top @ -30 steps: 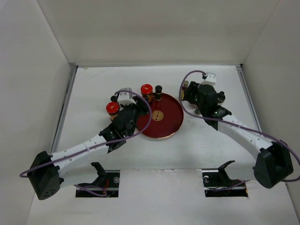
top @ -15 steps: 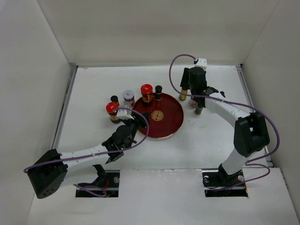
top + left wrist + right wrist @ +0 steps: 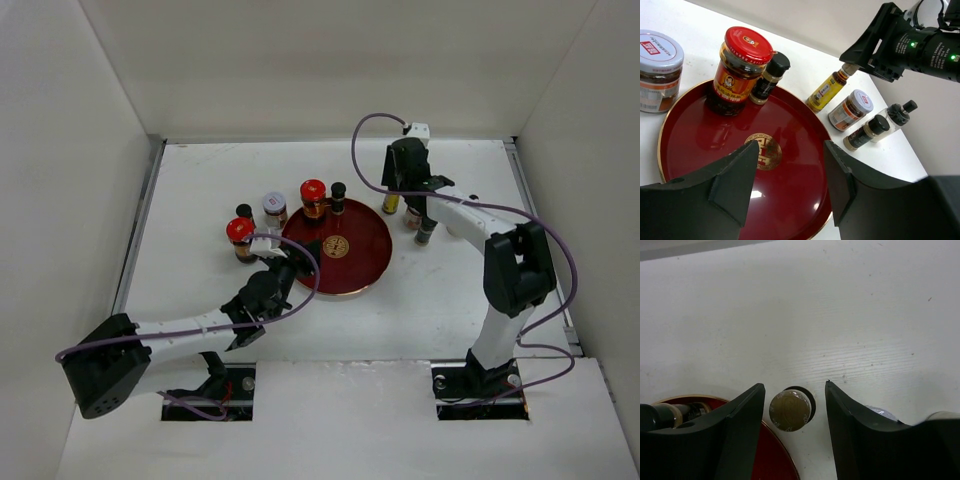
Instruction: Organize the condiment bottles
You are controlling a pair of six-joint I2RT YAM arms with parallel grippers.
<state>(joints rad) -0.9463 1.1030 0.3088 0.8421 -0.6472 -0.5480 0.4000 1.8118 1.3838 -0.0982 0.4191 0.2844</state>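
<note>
The condiment bottles (image 3: 313, 197) stood two on the tray (image 3: 368, 262) at its far rim, three on the worktop (image 3: 200, 180) left of it, four right of it. The left pincer (image 3: 792, 150) hung released and empty over the tray. The right pincer (image 3: 793, 390), released too, stood astride the cap of the slim amber bottle (image 3: 791, 410), not touching it.

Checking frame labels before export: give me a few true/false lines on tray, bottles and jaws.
1. A red-capped jar and a small black-capped bottle stand on the tray. True.
2. The slim amber bottle stands on the tray. False: it stands on the table, beside the tray.
3. The right jaws are shut on the amber bottle's cap. False: they stand open on either side of it.
4. The left jaws are open and hold nothing. True.
</note>
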